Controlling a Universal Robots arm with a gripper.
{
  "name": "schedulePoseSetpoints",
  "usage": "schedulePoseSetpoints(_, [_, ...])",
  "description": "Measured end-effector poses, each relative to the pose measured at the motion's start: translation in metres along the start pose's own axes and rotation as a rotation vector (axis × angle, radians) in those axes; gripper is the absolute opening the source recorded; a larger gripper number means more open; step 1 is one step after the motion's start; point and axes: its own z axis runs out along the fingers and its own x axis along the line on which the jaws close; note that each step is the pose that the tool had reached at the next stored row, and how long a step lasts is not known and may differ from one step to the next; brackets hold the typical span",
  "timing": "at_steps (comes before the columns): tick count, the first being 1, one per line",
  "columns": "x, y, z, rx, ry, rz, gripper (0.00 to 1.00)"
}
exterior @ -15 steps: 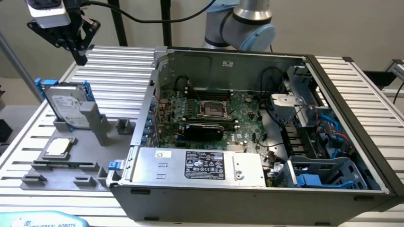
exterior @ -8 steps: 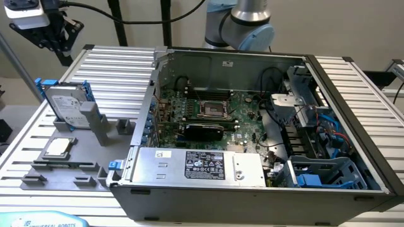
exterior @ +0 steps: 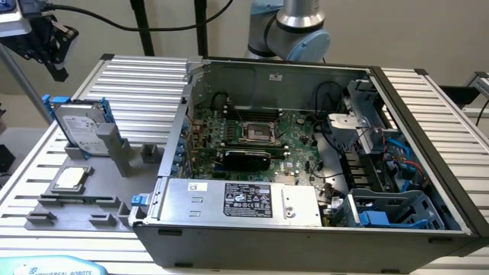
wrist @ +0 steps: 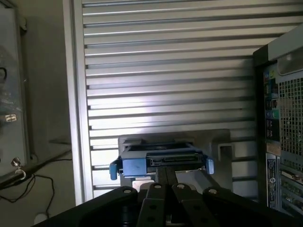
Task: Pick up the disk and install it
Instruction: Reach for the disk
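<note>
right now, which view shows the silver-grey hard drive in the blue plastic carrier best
The exterior view: the silver-grey hard drive in its blue plastic carrier stands on edge in a grey holder, white label facing the camera. The wrist view shows its end edge-on, beyond the shut gripper.

Arm (exterior: 295, 31) joint upright at exterior view's far edge; jaws closed, fingertips (wrist: 161, 177) pressed together.

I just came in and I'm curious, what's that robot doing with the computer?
The robot arm's black gripper is shut and empty, hanging above the flat silver-grey disk in its bright blue plastic frame. The disk stands on edge in a grey holder beside the open grey metal computer case, not yet picked up.
</note>
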Motion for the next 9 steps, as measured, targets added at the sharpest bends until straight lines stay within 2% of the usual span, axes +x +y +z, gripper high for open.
schedulePoseSetpoints(6, [0.026, -0.0019, 0.0037, 0.0003, 0.0025, -0.001, 0.11])
schedulePoseSetpoints(9, [0.029, -0.0012, 0.0046, 0.0001, 0.0031, -0.012, 0.11])
